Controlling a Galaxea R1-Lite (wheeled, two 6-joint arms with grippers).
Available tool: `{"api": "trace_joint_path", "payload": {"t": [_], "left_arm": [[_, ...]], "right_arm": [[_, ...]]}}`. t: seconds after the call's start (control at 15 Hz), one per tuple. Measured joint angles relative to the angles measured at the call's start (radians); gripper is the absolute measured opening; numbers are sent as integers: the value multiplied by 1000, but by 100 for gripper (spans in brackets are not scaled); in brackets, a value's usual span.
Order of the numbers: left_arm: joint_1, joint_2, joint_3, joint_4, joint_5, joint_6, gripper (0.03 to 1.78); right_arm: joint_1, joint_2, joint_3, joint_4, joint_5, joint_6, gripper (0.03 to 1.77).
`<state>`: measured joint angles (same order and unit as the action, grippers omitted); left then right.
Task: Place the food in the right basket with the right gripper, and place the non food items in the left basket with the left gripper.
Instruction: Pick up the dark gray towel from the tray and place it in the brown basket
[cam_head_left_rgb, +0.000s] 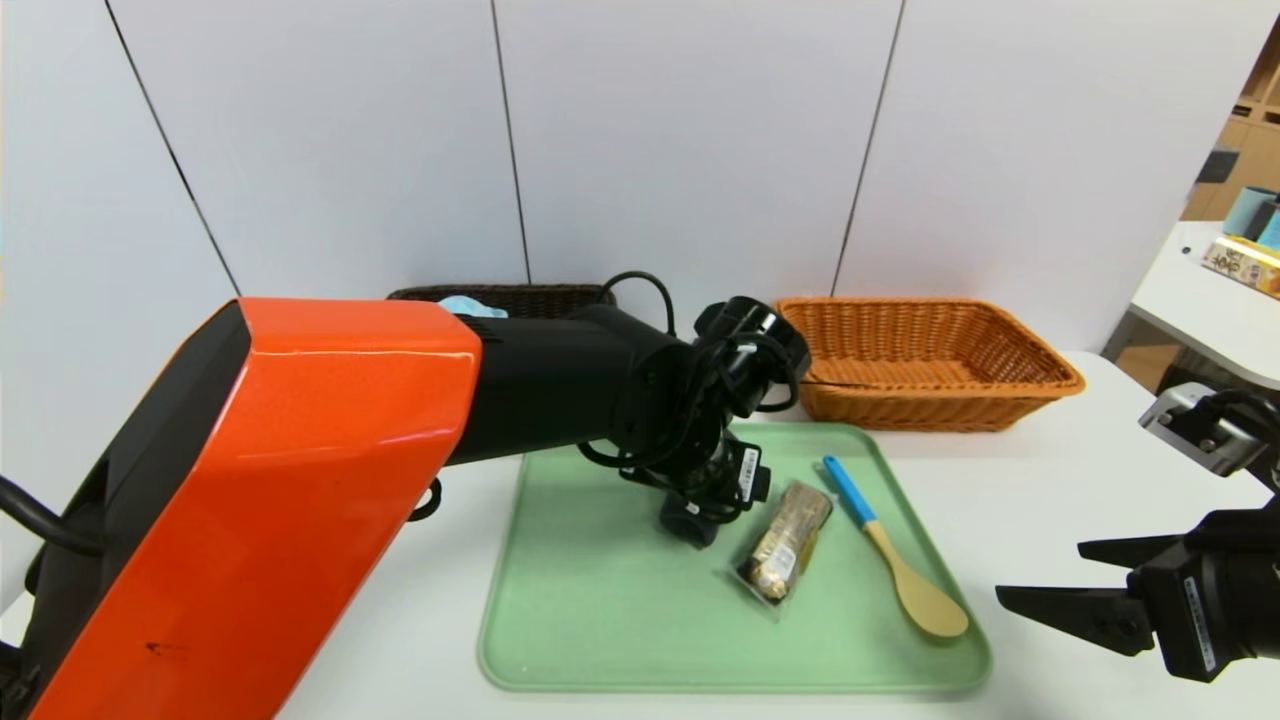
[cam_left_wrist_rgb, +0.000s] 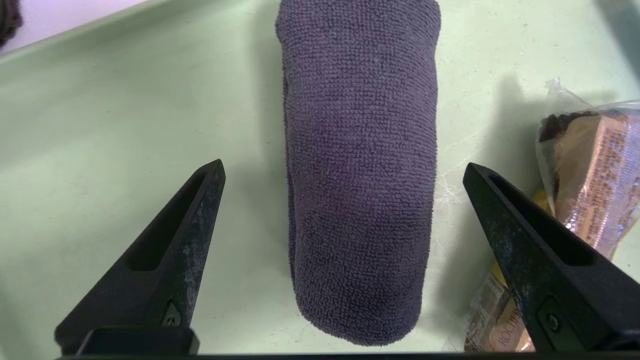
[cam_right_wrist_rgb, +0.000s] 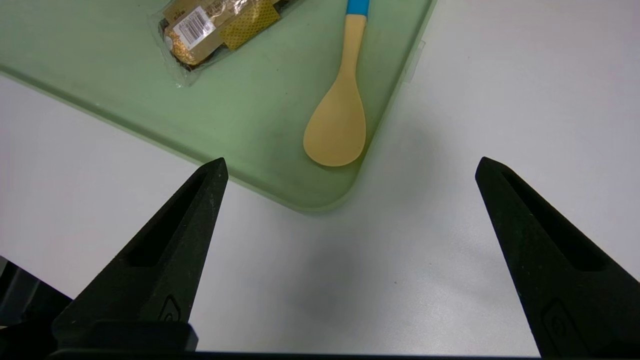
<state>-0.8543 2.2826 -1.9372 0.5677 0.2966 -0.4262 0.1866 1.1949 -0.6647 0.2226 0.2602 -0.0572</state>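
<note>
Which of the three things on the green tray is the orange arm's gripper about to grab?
The rolled dark grey cloth: it lies between the open fingers of the left gripper. The snack packet and the spoon lie off to the side.

Grey rolled cloth (cam_left_wrist_rgb: 360, 175) lies beside snack packet (cam_head_left_rgb: 785, 541).

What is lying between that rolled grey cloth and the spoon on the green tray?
The head view shows the clear-wrapped snack packet lying between the rolled grey cloth and the blue-handled spoon on the green tray.
</note>
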Motion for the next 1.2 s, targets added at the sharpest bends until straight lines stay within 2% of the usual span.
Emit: {"api": "trace_joint_path", "payload": {"t": [0.13, 0.33, 0.87, 1.2], "left_arm": [[5, 0, 0, 0, -42, -14, 169], [5, 4, 0, -1, -47, -18, 169], [6, 29, 0, -13, -36, -9, 169], [5, 41, 0, -14, 2, -4, 169]], "right_arm": [[0, 0, 0, 0, -1, 0, 171], [-1, 1, 0, 0, -1, 0, 171], [-1, 2, 2, 0, -1, 0, 171], [-1, 2, 2, 0, -1, 3, 171]]}}
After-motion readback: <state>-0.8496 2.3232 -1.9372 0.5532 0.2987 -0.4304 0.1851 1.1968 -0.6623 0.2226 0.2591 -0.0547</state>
